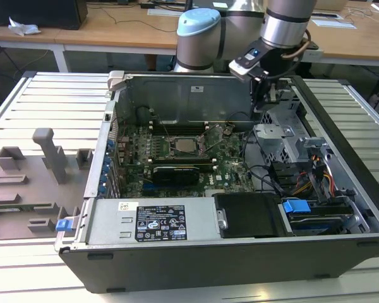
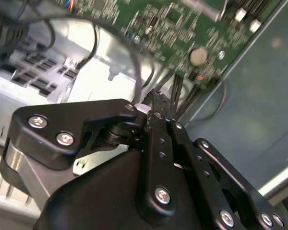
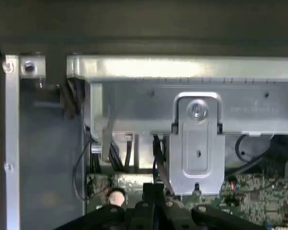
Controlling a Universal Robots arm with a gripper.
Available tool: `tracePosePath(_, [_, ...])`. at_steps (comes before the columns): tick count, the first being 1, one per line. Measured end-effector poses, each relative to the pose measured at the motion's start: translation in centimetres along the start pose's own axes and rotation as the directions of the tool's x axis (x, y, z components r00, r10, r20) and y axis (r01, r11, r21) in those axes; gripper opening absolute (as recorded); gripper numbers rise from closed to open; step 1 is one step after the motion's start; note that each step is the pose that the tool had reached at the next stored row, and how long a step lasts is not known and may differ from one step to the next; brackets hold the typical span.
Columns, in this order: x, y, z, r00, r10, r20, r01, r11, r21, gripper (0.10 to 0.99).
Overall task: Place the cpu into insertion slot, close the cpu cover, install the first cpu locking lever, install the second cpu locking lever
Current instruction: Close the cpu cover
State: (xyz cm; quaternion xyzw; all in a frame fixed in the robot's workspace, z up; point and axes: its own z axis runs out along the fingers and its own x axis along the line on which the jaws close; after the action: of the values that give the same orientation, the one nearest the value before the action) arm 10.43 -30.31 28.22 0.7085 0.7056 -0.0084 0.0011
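The cpu (image 1: 185, 145) lies flat in the insertion slot (image 1: 171, 148), just above the middle of the exterior view, on the green motherboard (image 1: 230, 167); the gripper (image 1: 263, 108) hangs well apart from it, toward the upper right of that view, inside the case (image 1: 341, 189), close above the metal drive cage (image 1: 278, 142); in both wrist views its fingers (image 2: 159, 143) (image 3: 152, 192) are pressed together; nothing shows between them.

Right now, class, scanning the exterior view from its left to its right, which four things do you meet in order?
grey moulded tray → the cpu on the green board → gripper → blue drive-bay tab
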Motion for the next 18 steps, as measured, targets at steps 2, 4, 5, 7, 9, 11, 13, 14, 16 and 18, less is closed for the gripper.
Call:
tracePosePath(2, [0.0, -0.72, 0.35, 1.0, 0.0, 0.0, 0.0, 1.0, 0.0, 0.106])
tracePosePath(4, [0.0, -1.88, 1.04, 1.0, 0.0, -0.0001, 0.0, 1.0, 0.0, 0.106])
tracePosePath(5, [0.0, -2.27, 1.27, 1.0, 0.0, 0.0, 0.0, 1.0, 0.0, 0.106])
tracePosePath(7, [0.01, -2.86, 1.67, 1.0, 0.0, 0.0, 0.0, 1.0, 0.0, 0.106])
tracePosePath(9, [0.01, -3.43, 2.09, 1.0, 0.0, -0.0001, 0.0, 1.0, 0.0, 0.106])
tracePosePath(11, [-0.02, -3.97, 2.62, 1.0, 0.0, 0.0, 0.0, 1.0, 0.0, 0.106])
tracePosePath(13, [-0.1, -4.52, 3.13, 1.0, 0.0, -0.0001, 0.0, 1.0, 0.0, 0.106])
tracePosePath(14, [-0.13, -4.79, 3.25, 1.0, 0.0, -0.0001, 0.0, 1.0, 0.0, 0.106])
tracePosePath(16, [-0.14, -5.28, 3.29, 1.0, 0.0, 0.0001, 0.0, 1.0, 0.0, 0.106])
tracePosePath(18, [-0.15, -5.82, 3.3, 1.0, 0.0, 0.0, 0.0, 1.0, 0.0, 0.106])
